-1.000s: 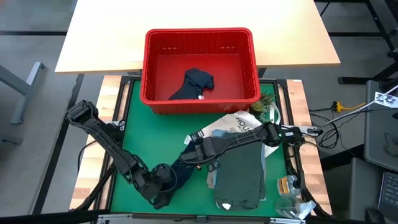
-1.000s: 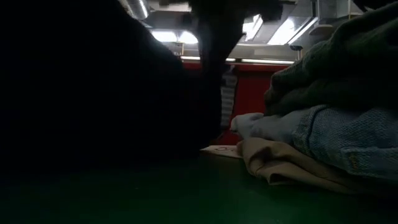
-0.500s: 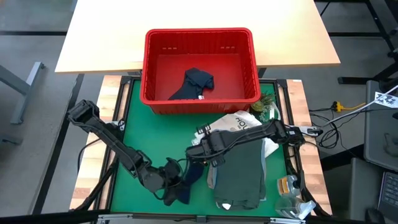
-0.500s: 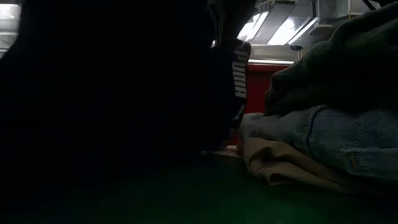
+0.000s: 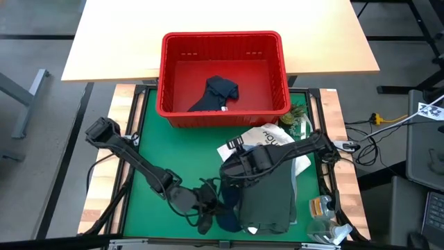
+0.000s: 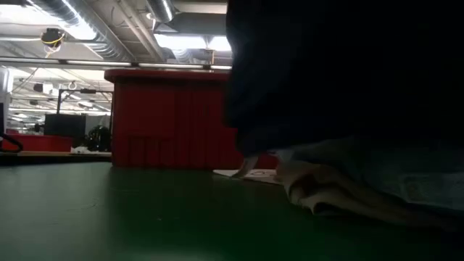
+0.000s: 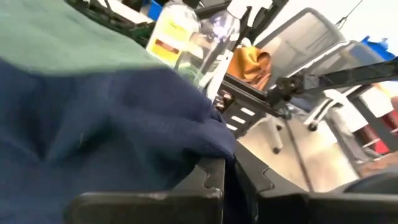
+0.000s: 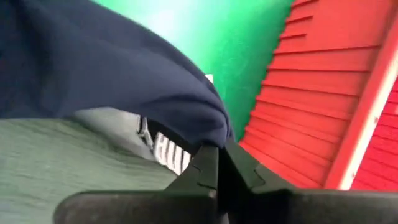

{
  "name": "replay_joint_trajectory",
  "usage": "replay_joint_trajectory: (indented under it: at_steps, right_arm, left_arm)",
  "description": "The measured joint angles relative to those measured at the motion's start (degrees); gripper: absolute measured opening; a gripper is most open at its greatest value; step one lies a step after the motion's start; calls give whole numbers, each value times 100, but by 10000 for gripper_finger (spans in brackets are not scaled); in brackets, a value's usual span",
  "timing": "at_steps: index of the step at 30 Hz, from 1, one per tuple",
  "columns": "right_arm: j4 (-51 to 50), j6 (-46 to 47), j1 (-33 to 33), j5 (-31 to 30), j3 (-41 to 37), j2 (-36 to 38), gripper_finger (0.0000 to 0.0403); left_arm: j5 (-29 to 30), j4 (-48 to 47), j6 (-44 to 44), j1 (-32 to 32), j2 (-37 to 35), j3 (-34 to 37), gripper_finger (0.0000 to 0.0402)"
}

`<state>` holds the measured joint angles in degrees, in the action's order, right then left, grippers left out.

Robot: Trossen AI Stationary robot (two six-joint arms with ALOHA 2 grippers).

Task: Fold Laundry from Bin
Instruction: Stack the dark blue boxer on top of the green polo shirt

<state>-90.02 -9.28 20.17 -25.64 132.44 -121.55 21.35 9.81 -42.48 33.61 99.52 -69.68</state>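
Two arms work well above the green mat (image 5: 149,149) at the front of the counter (image 5: 104,187). Left hand (image 5: 208,210) sits near the front edge, clenched on a fold of the navy garment (image 5: 225,212); in the left wrist view the blue cloth (image 7: 106,143) bunches right over the closed fingers (image 7: 208,177). Right hand (image 5: 234,173) is just behind it, at the left edge of the stack, also clenched on the same navy cloth; the right wrist view shows the fabric (image 8: 93,62) draped over its pinched fingertips (image 8: 208,165). The navy piece hangs between the two hands, its lower end in the air, clear of the mat.

The olive garment lies flat on top of a pile at the right side of the mat. The white tote bag (image 5: 267,137) with dark lettering sticks out from under it toward the bin. In the low view a beige garment (image 6: 341,192) is at the bottom of the pile with pale blue cloth (image 6: 406,174) above it; a dark mass fills the upper right of that view, cannot tell what.

Red bin (image 5: 166,76) stands behind the mat, straddling the mat's far edge and the light wood tabletop (image 5: 111,35). One dark navy garment (image 5: 218,94) lies crumpled on its floor, near the middle. A small green leafy item (image 5: 298,119) sits just right of the bin's front corner. A bottle (image 5: 320,207) lies off the mat's right front edge.
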Motion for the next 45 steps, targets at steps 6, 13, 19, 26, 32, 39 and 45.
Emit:
replay_joint_trajectory:
  at_steps: [6,13,19,26,32,39,45]
  right_arm:
    - [10,337,64,-291,-708,633,3]
    - [56,1212,397,-947,-2482,1778,5]
    - [375,1931,759,-1288,-3871,2594,6]
    - [1066,2099,916,-1856,-4649,3097,7]
    - [1611,1501,907,-1979,-4651,3116,7]
    - [690,2314,913,-2003,-4663,3116,7]
    - [434,2979,1032,-2032,-5252,3287,7]
  left_arm:
    - [-40,-381,274,-156,199,-630,0]
    - [-387,-381,273,-396,610,-1045,0]
    - [-955,-308,267,-638,1239,-1778,0]
    - [-1550,-1164,260,-823,1760,-2753,0]
    - [-1504,-1501,330,-795,1699,-3052,0]
    - [-1433,-1516,404,-767,1807,-3072,0]
    - [-1386,-1030,358,-812,2302,-3081,1]
